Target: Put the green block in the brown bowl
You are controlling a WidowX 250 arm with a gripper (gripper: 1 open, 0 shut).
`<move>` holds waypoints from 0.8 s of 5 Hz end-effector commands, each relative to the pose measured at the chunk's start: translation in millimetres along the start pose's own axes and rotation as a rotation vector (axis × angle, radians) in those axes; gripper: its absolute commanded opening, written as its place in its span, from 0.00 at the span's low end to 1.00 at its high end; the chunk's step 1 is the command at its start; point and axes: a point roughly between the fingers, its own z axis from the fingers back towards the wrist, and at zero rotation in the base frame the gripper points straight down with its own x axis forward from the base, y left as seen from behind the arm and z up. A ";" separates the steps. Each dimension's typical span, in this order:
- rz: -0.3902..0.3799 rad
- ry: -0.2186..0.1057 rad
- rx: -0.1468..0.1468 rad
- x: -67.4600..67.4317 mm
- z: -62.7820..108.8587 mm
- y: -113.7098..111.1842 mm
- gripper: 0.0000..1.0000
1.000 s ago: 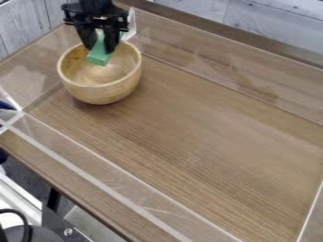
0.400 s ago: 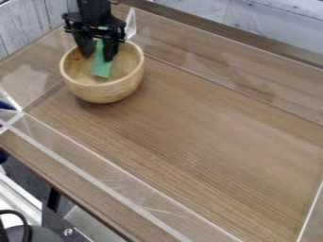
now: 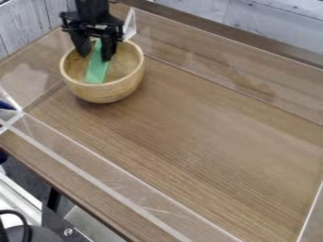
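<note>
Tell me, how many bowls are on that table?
1. The brown bowl sits near the table's far left corner, with the green block standing tilted inside it under the gripper.

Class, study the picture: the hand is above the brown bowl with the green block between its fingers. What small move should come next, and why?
Probably lift the hand straight up. The green block already leans inside the brown bowl, so rising vertically should clear its upper end without tipping it out. Whether the fingers are apart from it is hard to tell.
</note>
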 end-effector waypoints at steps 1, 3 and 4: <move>0.020 -0.092 0.051 15.2 37.4 0.9 1.00; 0.010 -0.059 0.083 16.6 95.2 -4.0 1.00; 0.028 -0.064 0.076 16.9 92.2 2.2 1.00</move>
